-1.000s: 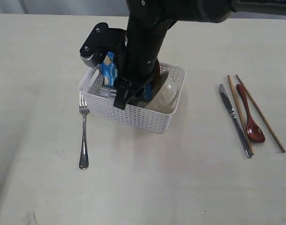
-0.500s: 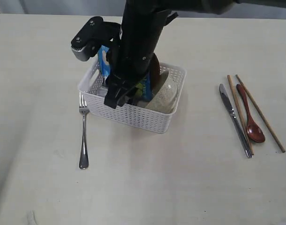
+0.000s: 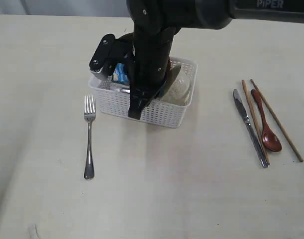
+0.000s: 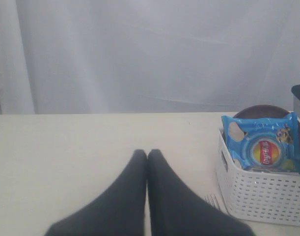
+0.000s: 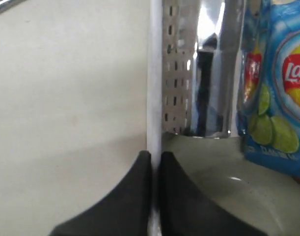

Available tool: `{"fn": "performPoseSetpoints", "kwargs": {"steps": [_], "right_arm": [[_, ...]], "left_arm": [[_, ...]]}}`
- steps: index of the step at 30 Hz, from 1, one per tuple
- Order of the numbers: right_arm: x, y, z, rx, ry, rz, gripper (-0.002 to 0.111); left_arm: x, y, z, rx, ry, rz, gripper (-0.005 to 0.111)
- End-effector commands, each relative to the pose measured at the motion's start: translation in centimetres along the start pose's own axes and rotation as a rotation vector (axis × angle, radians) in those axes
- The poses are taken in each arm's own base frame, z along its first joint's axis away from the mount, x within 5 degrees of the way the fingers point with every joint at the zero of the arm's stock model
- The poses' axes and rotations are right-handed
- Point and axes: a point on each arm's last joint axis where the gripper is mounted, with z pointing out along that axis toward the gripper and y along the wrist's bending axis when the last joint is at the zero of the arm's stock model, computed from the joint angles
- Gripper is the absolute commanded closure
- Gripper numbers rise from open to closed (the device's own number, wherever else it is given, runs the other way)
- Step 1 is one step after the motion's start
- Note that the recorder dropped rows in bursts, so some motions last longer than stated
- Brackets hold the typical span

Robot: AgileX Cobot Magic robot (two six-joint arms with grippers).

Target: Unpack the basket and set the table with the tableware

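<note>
The white basket (image 3: 166,112) stands at the table's (image 3: 191,199) middle back. My right gripper (image 3: 136,110) reaches across it and is shut on its front wall; the right wrist view shows the fingers (image 5: 140,196) pinching the white rim (image 5: 154,73). Inside lie the pale bowl (image 5: 228,172), the steel cup (image 5: 213,73) and the brown plate (image 4: 267,110). The fork (image 3: 88,144) lies left of the basket, a little apart from it. The knife (image 3: 250,127), wooden spoon (image 3: 266,129) and two chopsticks (image 3: 276,119) lie together at the right. My left gripper (image 4: 147,153) is shut and empty, well above bare table.
A blue crisp packet (image 3: 121,73) stands upright at the basket's left end (image 4: 261,142). The right arm's black links hide much of the basket's inside. A white curtain backs the table's far edge in the left wrist view.
The basket has slid right and back, away from the fork, with my right gripper shut on its front wall. The fork and the cutlery at the right have not moved.
</note>
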Motion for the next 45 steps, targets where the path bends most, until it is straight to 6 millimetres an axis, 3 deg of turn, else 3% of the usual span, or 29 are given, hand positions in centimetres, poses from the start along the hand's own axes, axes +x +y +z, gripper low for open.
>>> {"fn": "performPoseSetpoints", "kwargs": {"steps": [1,7,12,18,24,26,31,33,35,37,39,42,45], "right_arm": [[2.2,-4.2,0.0,0.088,-0.042,0.026,0.109],[4.5,-7.7,-0.1,0.151,-0.072,0.035,0.109],[4.2,-8.3,0.1,0.167,-0.119,-0.005,0.109],[3.4,-8.7,2.5,0.081,-0.072,0.050,0.109],[3.1,-9.4,0.5,0.097,-0.046,0.128,0.108],[3.0,-9.4,-0.9,0.097,-0.059,0.149,0.102],[2.6,-8.5,-4.2,0.085,-0.112,0.180,0.061],[2.5,-8.0,-5.2,0.079,-0.120,0.224,0.053],[2.6,-7.6,-6.3,0.076,-0.129,0.303,0.054],[2.9,-7.3,-7.5,0.071,-0.128,0.409,0.063],[3.7,-7.1,-8.2,0.055,-0.088,0.483,0.078],[4.7,-7.2,-9.1,0.039,-0.058,0.568,0.109],[5.8,-7.8,-9.8,0.055,-0.065,0.726,0.108]], "left_arm": [[0.0,0.0,0.0,0.001,-0.009,0.000,0.107],[0.0,0.0,0.0,0.001,-0.009,0.000,0.107],[0.0,0.0,0.0,0.001,-0.009,0.000,0.107],[0.0,0.0,0.0,0.001,-0.009,0.000,0.107],[0.0,0.0,0.0,0.001,-0.009,0.000,0.107],[0.0,0.0,0.0,0.001,-0.009,0.000,0.107],[0.0,0.0,0.0,0.001,-0.009,0.000,0.107],[0.0,0.0,0.0,0.001,-0.009,0.000,0.107],[0.0,0.0,0.0,0.001,-0.009,0.000,0.107],[0.0,0.0,0.0,0.001,-0.009,0.000,0.107],[0.0,0.0,0.0,0.001,-0.009,0.000,0.107],[0.0,0.0,0.0,0.001,-0.009,0.000,0.107],[0.0,0.0,0.0,0.001,-0.009,0.000,0.107]]}}
